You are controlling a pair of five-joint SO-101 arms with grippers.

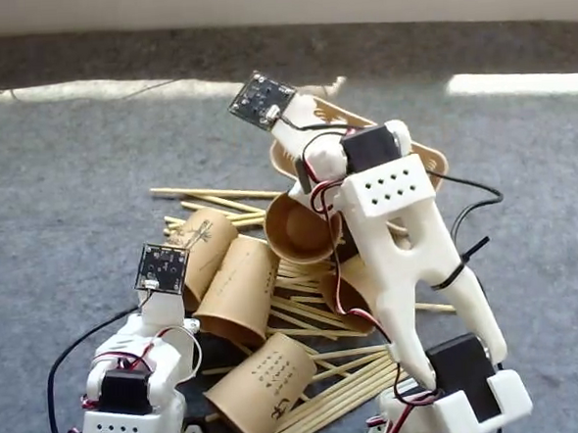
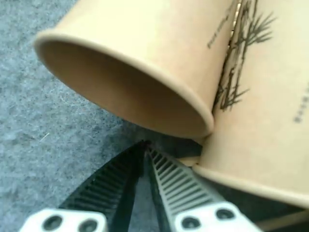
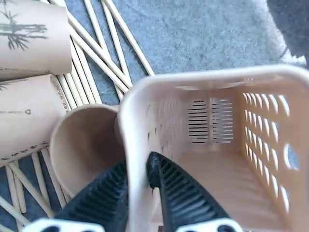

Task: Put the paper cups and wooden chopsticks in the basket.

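high view is showing me that the job is barely begun: i am counting five cups, four lying on their sides and one mouth up, on the grey surface, heaped over a fan of chopsticks, all of it outside the basket. the basket is sitting at the far side of the pile, partly hidden behind the right arm. in the right wrist view the part of the basket's floor i can see is showing bare, so i am judging that every cup and stick is left to load.

the right tool is clamped across the basket's near wall, one jaw inside and one outside, with one cup touching that wall, its mouth turned towards the camera. whether the basket is resting flat or being tipped, i cannot tell.

the left tool is hanging with its jaws together and nothing between them, just beside the rim of a cup whose mouth is facing it.

for orientation, the two cups nearest the left arm are lying side by side, long axes running from the pile's middle towards that arm, mouths at the near end. the chopsticks are mostly running across the high view, some slanting under the cups.
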